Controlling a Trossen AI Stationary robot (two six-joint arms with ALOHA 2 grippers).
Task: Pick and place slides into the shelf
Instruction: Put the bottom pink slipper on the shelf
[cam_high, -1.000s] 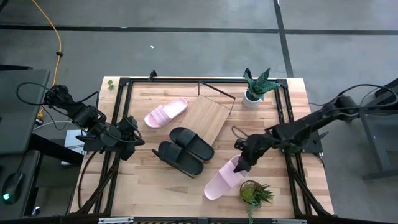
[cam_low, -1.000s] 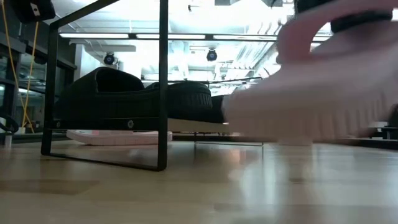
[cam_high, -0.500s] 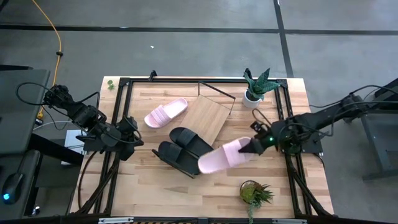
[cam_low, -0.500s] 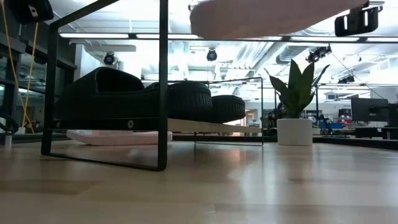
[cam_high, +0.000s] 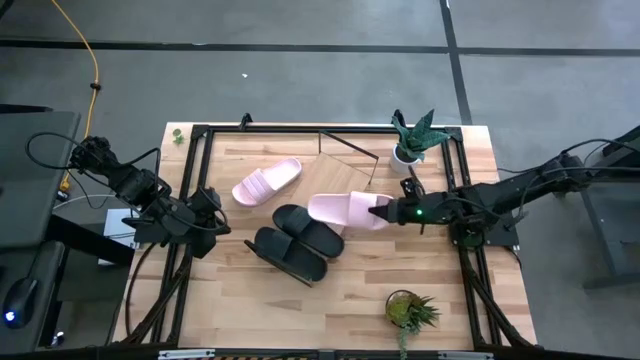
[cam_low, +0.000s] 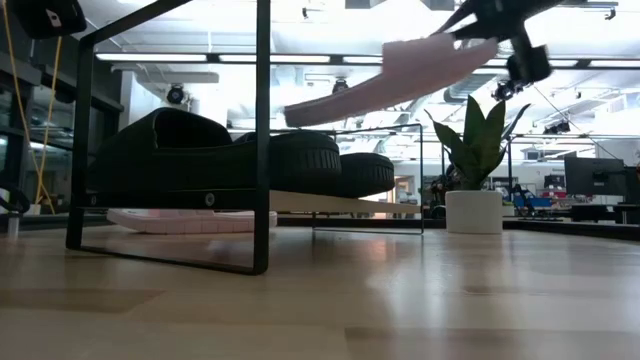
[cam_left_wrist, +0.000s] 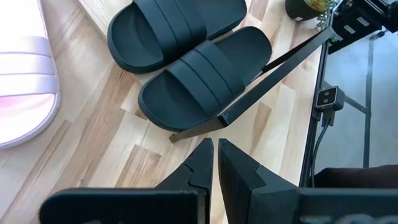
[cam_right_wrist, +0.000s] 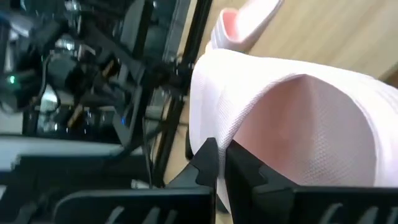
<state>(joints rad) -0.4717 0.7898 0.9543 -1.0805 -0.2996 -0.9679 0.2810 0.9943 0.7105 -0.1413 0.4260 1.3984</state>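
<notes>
right now the right gripper (cam_high: 388, 211) is clamped on one edge of a pink slide (cam_high: 345, 208), carrying it in the air over the shelf (cam_high: 335, 183) board, just beside the two black slides (cam_high: 300, 242). in the low view the slide (cam_low: 390, 75) hangs tilted, one end dipping toward the black pair, well above the board. the other pink slide (cam_high: 266, 182) lies on the table at the shelf's far side. the left gripper (cam_high: 212, 210) waits shut and empty at the table's left edge.

the worry is the thin pinch on soft foam: held only by an edge, the slide could droop, twist or slip free on the way down. its low end could also catch a black strap and shove the pair along the board. if it is let go while tilted, it may land half on the pair or slide off the shelf's edge onto the table.
</notes>
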